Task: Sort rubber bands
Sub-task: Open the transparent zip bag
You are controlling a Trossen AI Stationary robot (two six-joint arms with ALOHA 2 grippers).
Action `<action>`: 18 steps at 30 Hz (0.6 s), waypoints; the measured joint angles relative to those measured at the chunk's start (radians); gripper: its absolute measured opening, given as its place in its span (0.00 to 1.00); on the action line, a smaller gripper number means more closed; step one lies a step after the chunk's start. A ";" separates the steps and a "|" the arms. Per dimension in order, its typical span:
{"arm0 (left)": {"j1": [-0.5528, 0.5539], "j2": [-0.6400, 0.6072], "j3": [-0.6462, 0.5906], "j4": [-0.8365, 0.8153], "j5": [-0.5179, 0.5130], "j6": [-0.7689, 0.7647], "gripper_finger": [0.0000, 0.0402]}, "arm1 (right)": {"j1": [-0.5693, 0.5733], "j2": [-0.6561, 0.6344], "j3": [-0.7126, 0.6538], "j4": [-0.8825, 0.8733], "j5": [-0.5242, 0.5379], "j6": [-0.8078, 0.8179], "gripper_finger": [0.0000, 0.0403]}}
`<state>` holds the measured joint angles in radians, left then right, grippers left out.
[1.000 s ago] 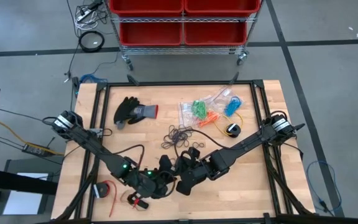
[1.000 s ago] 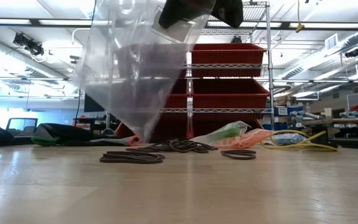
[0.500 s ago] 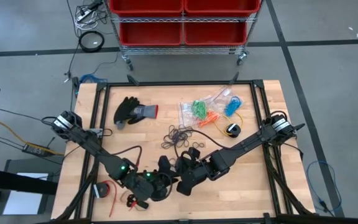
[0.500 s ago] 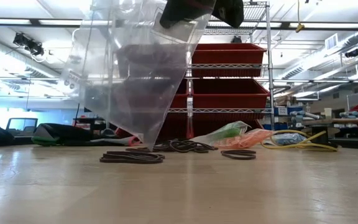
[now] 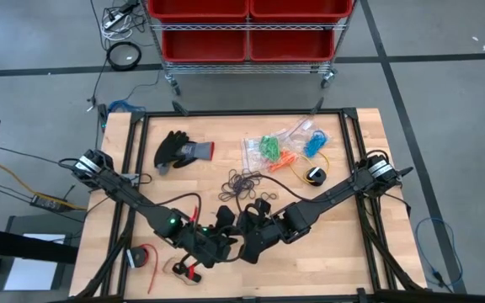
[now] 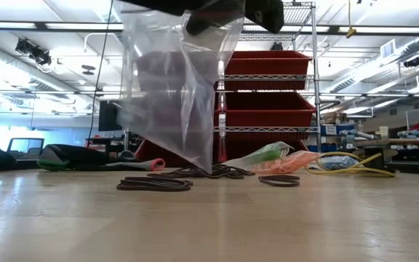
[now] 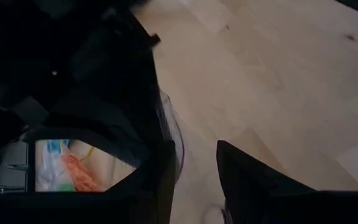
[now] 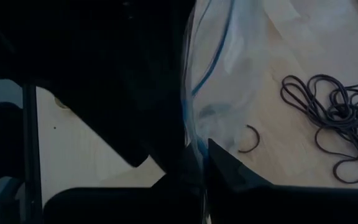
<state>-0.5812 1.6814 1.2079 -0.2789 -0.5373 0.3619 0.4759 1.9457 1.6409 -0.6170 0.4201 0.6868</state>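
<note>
A clear zip bag (image 6: 173, 87) hangs near the table's near edge, its lower corner (image 6: 209, 169) just above the wood. My right gripper (image 5: 244, 242) is shut on its top. My left gripper (image 5: 215, 246) stands open right beside it, at the bag's mouth. Loose black rubber bands (image 5: 242, 181) lie on the table beyond the grippers, and also show in the right wrist view (image 8: 340, 124). Small bags of green (image 5: 268, 148), orange and blue (image 5: 313, 141) rubber bands lie at the far right. My left gripper has one finger (image 7: 166, 180) against the bag's thin rim (image 7: 171, 134), and bare wood shows between its fingers. Whether that finger is inside the mouth I cannot tell. My right gripper pinches the bag's top edge by the blue zip strip (image 8: 194, 134) between its two fingers, slanting down. The bag hangs below them, clear of the table.
A black glove (image 5: 179, 150) lies at the far left. A red object (image 5: 146, 257) sits by the near left edge. A yellow cable with a dark reel (image 5: 314, 174) lies right of the loose bands. Red bins (image 5: 247, 25) stand beyond the table.
My left gripper has stayed almost in place and rolled at the wrist. The hanging bag has swung: its lower corner has moved to the right in the low view, and the bag now hangs narrower. My right gripper has kept still.
</note>
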 joint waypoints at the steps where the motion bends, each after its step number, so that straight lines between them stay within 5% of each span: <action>1: 0.000 0.000 0.000 -0.008 0.000 0.000 0.32 | 0.000 0.000 0.000 0.001 -0.001 0.000 0.00; 18: 0.000 0.001 0.000 -0.135 0.002 -0.076 0.32 | 0.002 0.000 0.000 0.004 0.006 0.000 0.00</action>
<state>-0.5808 1.6822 1.2083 -0.4137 -0.5354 0.2855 0.4778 1.9457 1.6409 -0.6132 0.4262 0.6872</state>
